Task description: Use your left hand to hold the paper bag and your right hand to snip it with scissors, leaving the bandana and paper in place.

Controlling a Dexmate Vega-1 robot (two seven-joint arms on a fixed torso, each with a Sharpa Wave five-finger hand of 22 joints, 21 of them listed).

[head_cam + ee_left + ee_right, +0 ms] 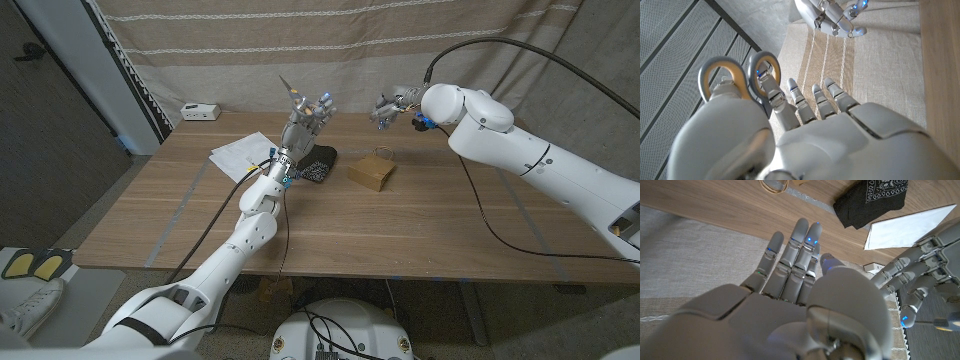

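Observation:
My left hand (306,117) is raised above the table's far middle and holds the scissors (289,88), blades pointing up. In the left wrist view the scissors' grey-and-yellow loops (740,77) sit against my left hand's fingers (805,102). My right hand (393,106) hovers a short way to the right of it and lower, fingers apart and holding nothing. The small brown paper bag (372,172) lies on the table below the two hands. The black bandana (318,163) lies just left of the bag, and the white paper (240,153) lies further left.
A small white box (200,110) sits at the table's far left corner. A striped cloth curtain (400,40) hangs behind the table. In the right wrist view the bandana (875,197) and paper (910,227) lie beyond my right hand (795,270), with my left hand (920,280) beside it.

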